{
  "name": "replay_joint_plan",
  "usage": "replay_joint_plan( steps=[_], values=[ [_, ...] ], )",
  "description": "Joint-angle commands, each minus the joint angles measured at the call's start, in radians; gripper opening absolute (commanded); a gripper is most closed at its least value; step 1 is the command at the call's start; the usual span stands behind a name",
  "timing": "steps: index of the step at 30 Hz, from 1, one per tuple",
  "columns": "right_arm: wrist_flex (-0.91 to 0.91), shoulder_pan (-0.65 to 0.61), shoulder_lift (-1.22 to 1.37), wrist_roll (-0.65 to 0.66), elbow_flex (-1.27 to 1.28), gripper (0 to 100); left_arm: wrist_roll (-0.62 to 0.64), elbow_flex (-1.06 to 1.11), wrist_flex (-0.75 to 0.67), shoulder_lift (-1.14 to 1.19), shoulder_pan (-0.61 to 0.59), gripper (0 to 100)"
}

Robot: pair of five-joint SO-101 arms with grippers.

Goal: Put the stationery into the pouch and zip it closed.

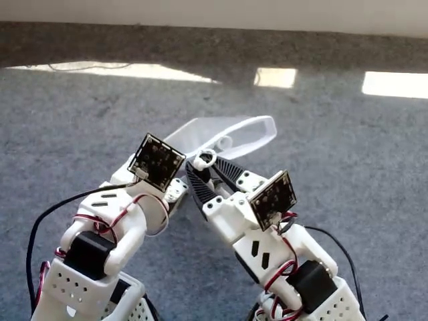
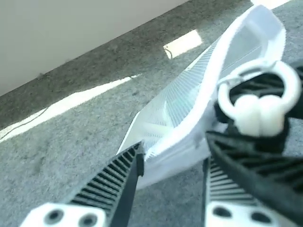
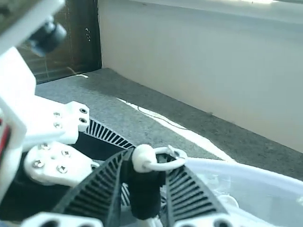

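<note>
Clearly the zipping step is in hand, though the closing has hardly begun: the translucent pouch (image 1: 244,134) lies on the grey carpet (image 1: 348,174) just beyond both arms, its mouth gaping in a wide curve. Faint shapes show through the pouch's wall, probably the stationery, but they are too vague to name. The left gripper (image 2: 173,156) stands half open at the pouch's near end, which sits slightly off the carpet. Right beside it at that same end, the right gripper (image 3: 150,163) pinches the zip pull, whose white ring (image 3: 158,158) stands up above the fingers. Next, I judge, the right arm must draw the pull along the pouch's mouth to its far end while the left anchors it.
</note>
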Motion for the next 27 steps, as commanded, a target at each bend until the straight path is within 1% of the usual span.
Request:
replay_joint_plan(
  steps=[1, 4, 6, 10, 15, 19, 23, 27],
  values=[
    [0.050, 0.010, -0.013, -0.008, -0.036, 0.5, -0.008, -0.013, -0.020, -0.031, -0.007, 20],
    [0.087, 0.007, -0.013, -0.003, -0.065, 0.5, -0.005, -0.010, -0.015, -0.110, -0.073, 25],
    [0.101, 0.010, -0.013, -0.002, -0.087, 0.5, 0.017, -0.012, 0.029, -0.183, -0.099, 28],
    [0.162, 0.004, -0.013, -0.002, -0.120, 0.5, -0.002, -0.004, 0.083, -0.300, -0.076, 28],
    [0.188, 0.004, -0.013, -0.002, -0.136, 0.5, -0.006, 0.045, 0.074, -0.302, -0.024, 28],
    [0.193, 0.002, -0.013, 0.000, -0.137, 0.5, -0.052, 0.053, 0.074, -0.266, -0.022, 28],
    [0.266, 0.002, -0.013, 0.000, -0.202, 0.5, -0.061, 0.051, 0.075, -0.226, -0.022, 28],
    [0.295, 0.002, -0.013, 0.000, -0.251, 0.5, -0.121, 0.048, 0.091, -0.223, 0.008, 28]
  ],
)
